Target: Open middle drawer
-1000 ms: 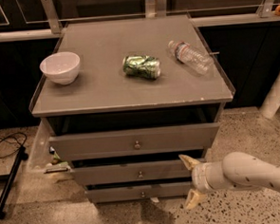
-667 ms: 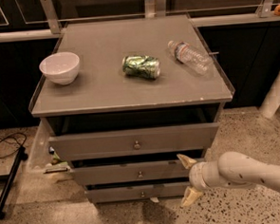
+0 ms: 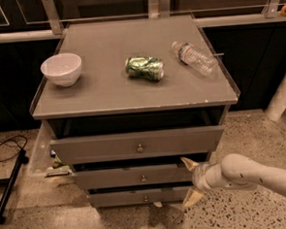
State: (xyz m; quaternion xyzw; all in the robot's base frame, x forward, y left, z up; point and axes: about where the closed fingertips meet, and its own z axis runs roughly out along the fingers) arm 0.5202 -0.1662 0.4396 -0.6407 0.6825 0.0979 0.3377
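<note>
Currently the white two-finger gripper [image 3: 190, 180] hangs at the right end of the grey wooden middle drawer [image 3: 117, 178], just beside its front, fingers splayed one above the other and grasping nothing. That vertical spread probably suits taking the front's edge or the small round metal knob [image 3: 143, 178], which sits well left of the claw at the front's centre. The middle drawer lies between a taller, further-drawn top drawer [image 3: 96, 148] and a slim bottom drawer [image 3: 114, 199]; it appears barely out. On the grey cabinet top [image 3: 108, 94] rest a white bowl [image 3: 61, 69], a green can [image 3: 144, 68] and a clear plastic bottle [image 3: 194, 58] lying flat. Their labels carry no readable writing.
</note>
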